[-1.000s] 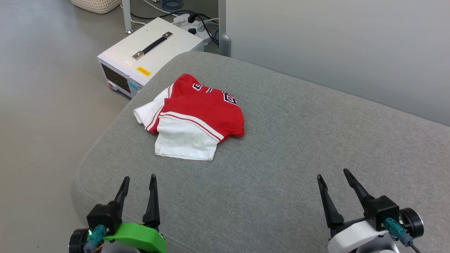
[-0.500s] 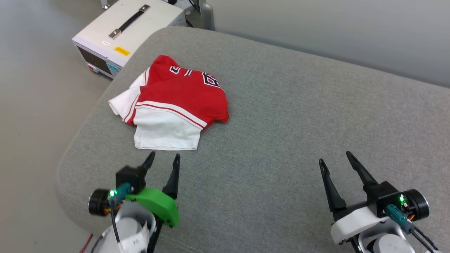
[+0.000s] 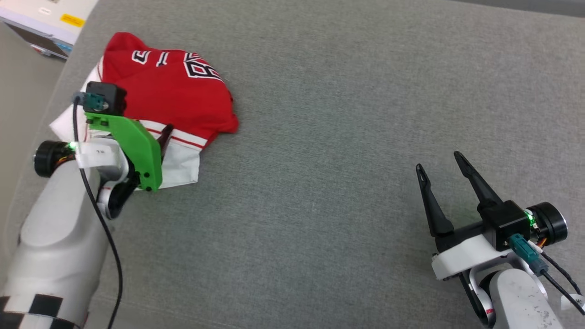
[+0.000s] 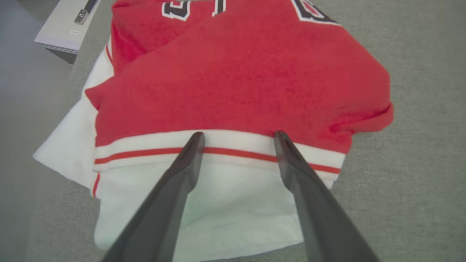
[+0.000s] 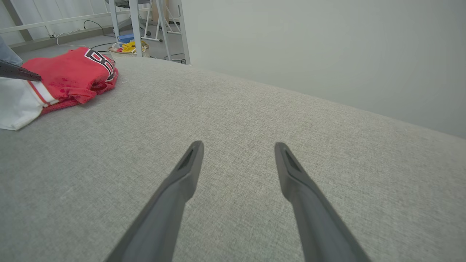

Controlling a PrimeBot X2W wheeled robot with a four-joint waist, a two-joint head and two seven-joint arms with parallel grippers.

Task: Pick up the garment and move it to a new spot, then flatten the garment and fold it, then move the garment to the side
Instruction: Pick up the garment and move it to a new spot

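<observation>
Partly, lettering is hiding in folds | garment is lying bunched, red over white sleeve, at left edge of cushion | my left gripper is gaping over striped trim, contact unclear | right gripper is gaping, well apart

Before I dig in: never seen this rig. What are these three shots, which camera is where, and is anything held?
It is a two-armed robot on wheels. The wide shot comes from its head camera, looking down at a grey cushion. The other two come from cameras on each wrist, looking along that hand's two fingers. A crumpled red and white garment lies on the cushion at the robot's left. The left hand is open, its fingertips over the garment's striped trim; I cannot tell whether they touch it. The right hand is open over bare cushion. Nothing is held.
</observation>
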